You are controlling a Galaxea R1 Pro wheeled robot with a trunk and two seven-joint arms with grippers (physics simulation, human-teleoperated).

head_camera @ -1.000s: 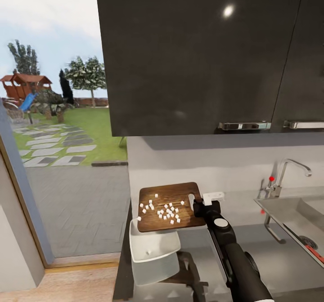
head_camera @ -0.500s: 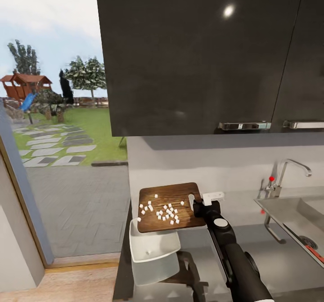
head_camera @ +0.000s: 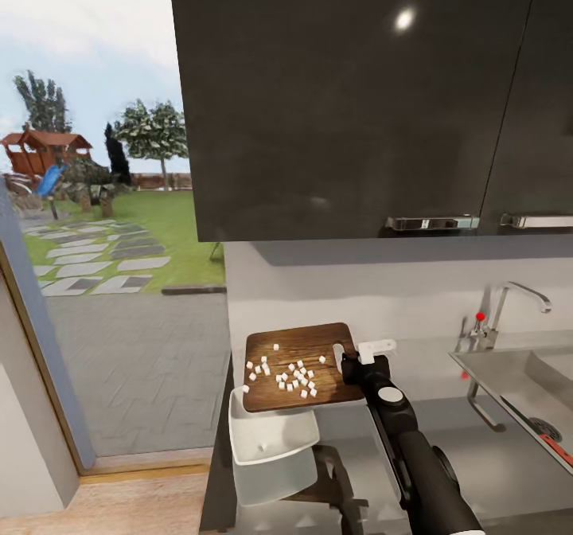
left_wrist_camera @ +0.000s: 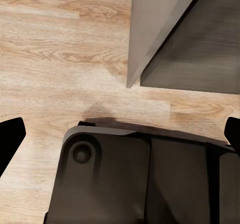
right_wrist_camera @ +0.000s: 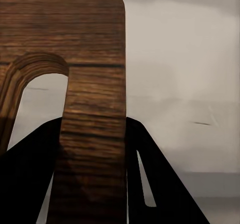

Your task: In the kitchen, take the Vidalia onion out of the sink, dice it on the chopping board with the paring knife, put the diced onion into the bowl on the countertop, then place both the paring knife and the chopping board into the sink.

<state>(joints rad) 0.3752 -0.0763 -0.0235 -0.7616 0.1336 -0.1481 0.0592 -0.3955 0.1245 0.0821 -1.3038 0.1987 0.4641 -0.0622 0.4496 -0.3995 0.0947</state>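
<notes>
Tilting too fast, you'd scatter diced onion [head_camera: 288, 373] past the bowl [head_camera: 270, 442], lower centre. Your right gripper [head_camera: 356, 357] is clamped on the chopping board [head_camera: 270, 392] at its handle slot; left fingers [left_wrist_camera: 10, 139] are spread.

We see a big dark cupboard [head_camera: 350, 97] with shiny handles [head_camera: 432, 223] up on the wall, a wide window [head_camera: 95, 201] showing green grass, trees [head_camera: 151, 133] and a red playhouse [head_camera: 40, 151], and a light wooden floor [left_wrist_camera: 60, 59].
</notes>
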